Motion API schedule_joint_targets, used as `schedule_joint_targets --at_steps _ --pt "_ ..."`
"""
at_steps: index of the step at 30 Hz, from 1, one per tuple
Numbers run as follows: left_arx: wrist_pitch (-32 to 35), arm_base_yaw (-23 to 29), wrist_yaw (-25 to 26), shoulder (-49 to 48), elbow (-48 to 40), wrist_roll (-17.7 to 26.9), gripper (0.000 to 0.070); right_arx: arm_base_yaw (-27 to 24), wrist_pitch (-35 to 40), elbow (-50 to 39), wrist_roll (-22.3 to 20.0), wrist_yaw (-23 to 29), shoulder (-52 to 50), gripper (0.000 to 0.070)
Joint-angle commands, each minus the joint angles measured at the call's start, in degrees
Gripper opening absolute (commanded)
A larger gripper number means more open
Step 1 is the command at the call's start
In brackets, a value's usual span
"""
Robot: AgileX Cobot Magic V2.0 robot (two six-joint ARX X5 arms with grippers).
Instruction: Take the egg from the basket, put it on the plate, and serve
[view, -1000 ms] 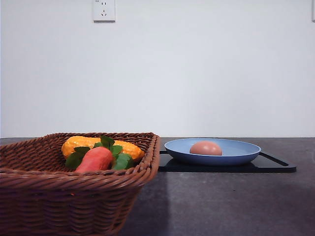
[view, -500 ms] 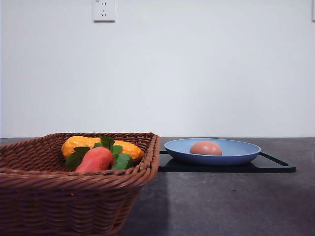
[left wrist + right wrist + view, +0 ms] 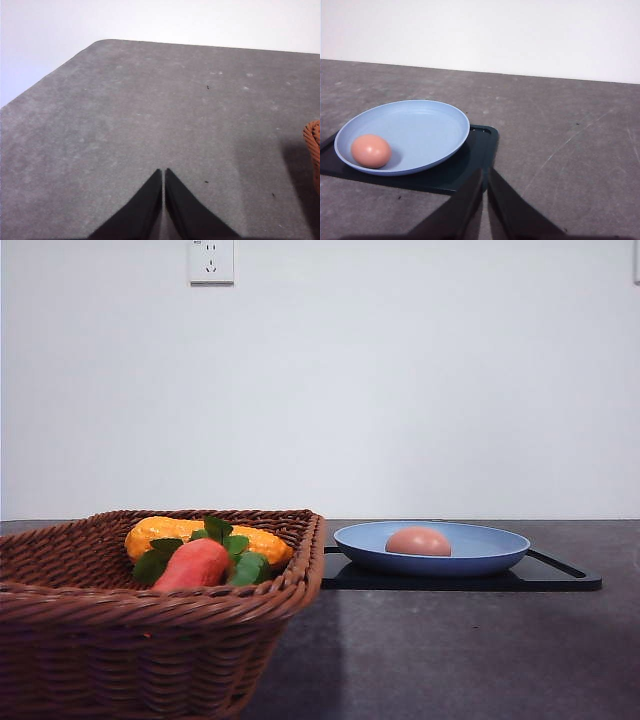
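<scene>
Front view: I see the egg [image 3: 418, 541] already resting in the blue plate [image 3: 490, 552], which sits on the black tray [image 3: 560, 578]. The wicker basket [image 3: 150, 630], just beside the tray, holds a carrot toy [image 3: 192, 564] and a yellow corn toy [image 3: 160, 531].

Left wrist view: my left gripper [image 3: 163, 175] hangs over bare grey table [image 3: 125, 115], fingers pressed together, holding nothing; a basket corner shows at the frame's edge.

Right wrist view: my right gripper [image 3: 485, 175] is closed and empty, near the tray's corner; the egg lies against the plate's near left wall.

Step in hand (judgement): serving. I would grip the tray edge, not the plate, and move it level and slowly so the egg does not roll.
</scene>
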Motion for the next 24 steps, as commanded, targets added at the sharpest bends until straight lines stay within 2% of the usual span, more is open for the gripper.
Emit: schedule_joint_targets --at_steps 1,4,10,15,24 --pt "-0.02 0.04 0.02 -0.13 -0.74 -0.13 0.0 0.13 0.01 -0.15 -2.15 0.07 -0.2 0.0" --pt "-0.02 0.04 0.02 -0.13 -0.74 -0.13 0.0 0.13 -2.23 -0.15 -6.76 0.04 -0.2 0.0" --pt "-0.02 0.04 0.02 -0.13 -0.74 -0.13 0.0 0.13 -4.6 -0.15 -7.61 0.08 -0.2 0.0" --pt "-0.02 0.04 0.02 -0.13 -0.74 -0.13 0.0 0.13 -7.46 -0.15 -11.7 0.09 -0.2 0.0" --pt "-0.01 0.04 0.02 -0.13 -0.74 -0.13 0.0 0.13 -6.49 -0.15 -11.64 0.07 -0.2 0.0"
